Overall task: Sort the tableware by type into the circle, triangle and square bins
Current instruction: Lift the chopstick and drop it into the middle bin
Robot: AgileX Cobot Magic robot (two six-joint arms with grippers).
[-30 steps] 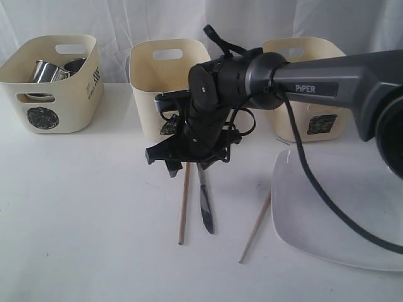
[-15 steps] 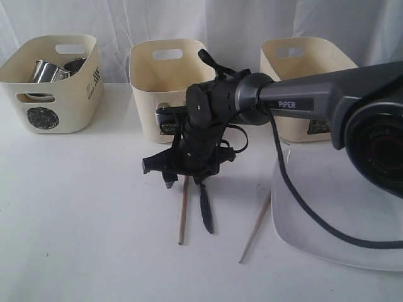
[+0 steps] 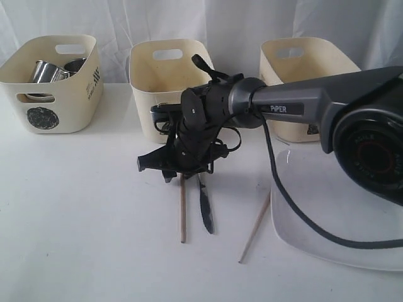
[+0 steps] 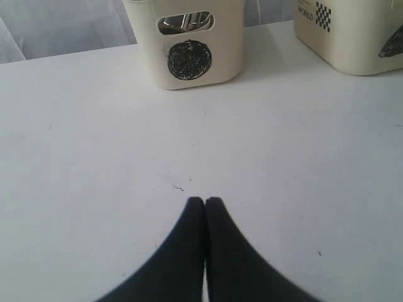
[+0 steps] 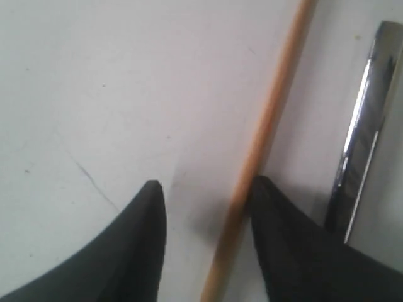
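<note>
Low over the table, my right gripper (image 3: 181, 177) (image 5: 208, 184) is open and straddles the top end of one wooden chopstick (image 3: 182, 214) (image 5: 271, 119), which lies close against one finger. The steel knife (image 3: 204, 207) (image 5: 365, 119) lies just beside it, and the second chopstick (image 3: 255, 228) lies further right. The large white square plate (image 3: 327, 220) sits at the right. The circle tub (image 3: 50, 94) (image 4: 189, 44) holds steel mugs (image 3: 45, 70). My arm hides the marks on the middle tub (image 3: 167, 69) and mostly on the right tub (image 3: 308, 63). My left gripper (image 4: 204, 200) is shut and empty.
In the left wrist view a second cream tub (image 4: 352, 31) shows at the edge, its mark cut off. The right arm's cable (image 3: 277, 189) hangs over the plate's near corner. A white curtain backs the tubs.
My right gripper has come down and shifted slightly left, and its open fingers now sit around the left chopstick's upper end. That chopstick has turned slightly, its upper end to the left; the other chopstick, knife and plate have not moved.
</note>
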